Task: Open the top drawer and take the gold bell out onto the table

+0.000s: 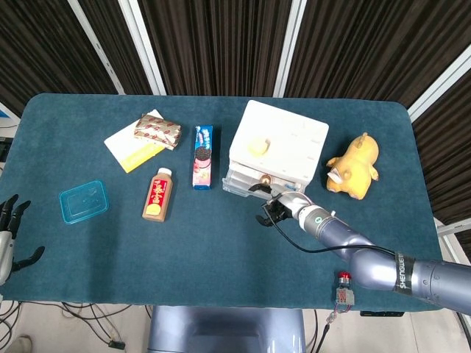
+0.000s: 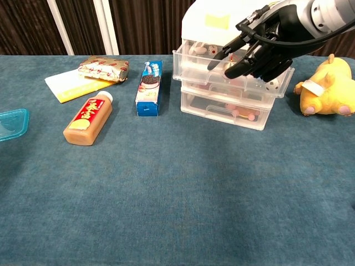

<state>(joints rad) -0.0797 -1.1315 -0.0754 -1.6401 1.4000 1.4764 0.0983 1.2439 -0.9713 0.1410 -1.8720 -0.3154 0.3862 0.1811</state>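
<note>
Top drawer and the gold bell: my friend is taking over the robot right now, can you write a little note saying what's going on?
Right hand: at the front of the top drawer, fingers curled over it, holding nothing that I can see.
Left hand: open, idle at the table's far left edge.
Top drawer: pulled partly out of the white drawer unit.
Gold bell: a small gold thing shows in the drawer's open front in the head view; not out yet.
Done: drawer partly open.
Left: grip the bell, lift it out, set it on the table.
</note>
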